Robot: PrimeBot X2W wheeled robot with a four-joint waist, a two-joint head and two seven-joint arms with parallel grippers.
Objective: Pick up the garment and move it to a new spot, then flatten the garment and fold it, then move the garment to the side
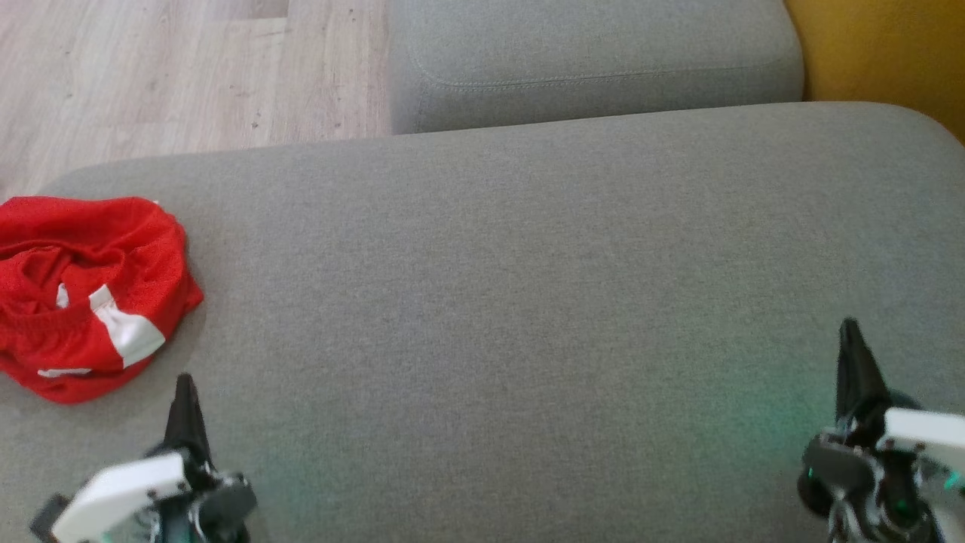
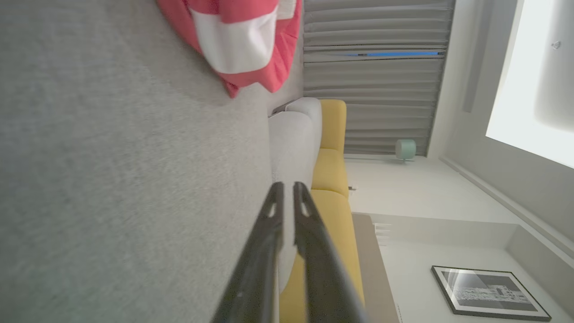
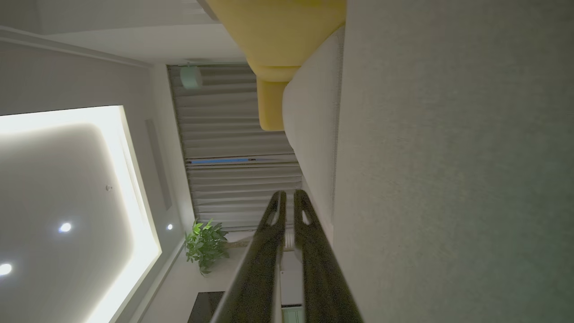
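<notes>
We see a bunched red piece with white trim [image 1: 90, 294] at the left edge of the head view, lying on the wide grey seat cushion [image 1: 528, 264]. It has a gathered band and a white panel, so we take it for the smaller item. Where the large jersey lies we cannot tell.

The left gripper [image 1: 183, 385] stands at the lower left of that view, just below and right of the red piece and apart from it. Its fingers are closed to a thin slit and hold nothing. In the left wrist view the red piece sits at the top centre, well ahead of those fingers.

The right gripper [image 1: 850, 328] stands at the lower right over bare cushion, its fingers likewise drawn together and holding nothing.

A second grey cushion [image 1: 595, 60] fills the top centre, with pale wooden floor [image 1: 188, 68] at the upper left and a yellow surface [image 1: 882, 45] in the upper right corner.
</notes>
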